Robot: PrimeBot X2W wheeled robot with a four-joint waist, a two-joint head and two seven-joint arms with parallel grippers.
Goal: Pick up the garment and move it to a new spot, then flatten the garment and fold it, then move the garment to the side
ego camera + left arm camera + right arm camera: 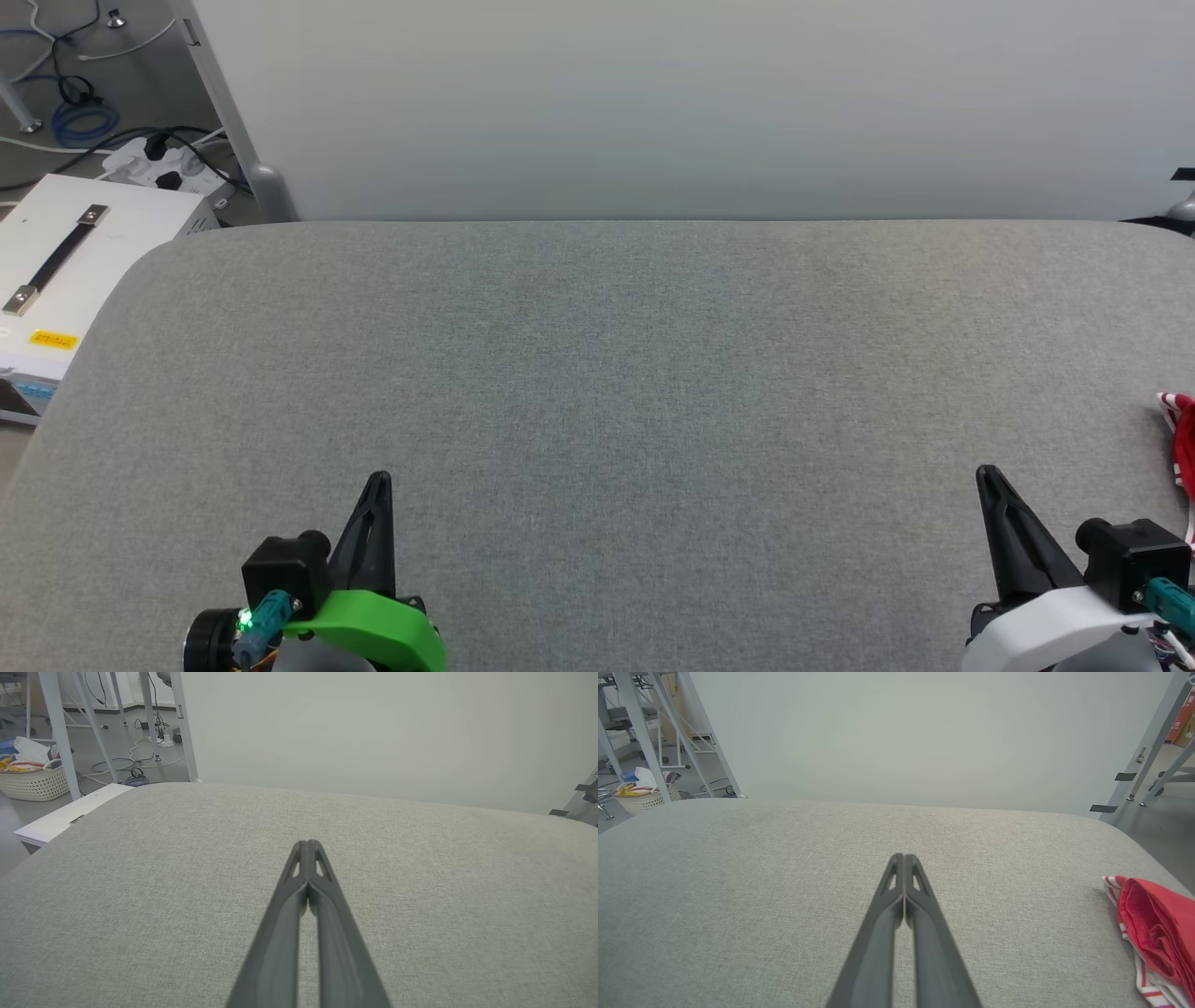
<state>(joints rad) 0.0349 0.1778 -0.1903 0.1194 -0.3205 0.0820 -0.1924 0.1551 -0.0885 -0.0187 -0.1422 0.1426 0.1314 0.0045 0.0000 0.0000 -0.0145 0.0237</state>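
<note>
The shirt (1182,446) lies bunched in a red heap with red-and-white striped trim at the 3 o'clock edge of the grey cloth-covered table (597,373). In the right wrist view it sits at about 4 o'clock (1157,933), well apart from the fingers. The right gripper (986,472) is at 5 o'clock in the head view, its two dark fingers pressed together at the tips and holding nothing (903,857). The left gripper (378,479) is at 7 o'clock, also fully closed and empty (308,843). Both hang over bare cloth. Off the table at 9 o'clock stands a white box (103,233) with a black handle; at 10 o'clock a power strip (159,166) lies on the floor. The left wrist view shows a basket (32,784) at 10 o'clock.
</note>
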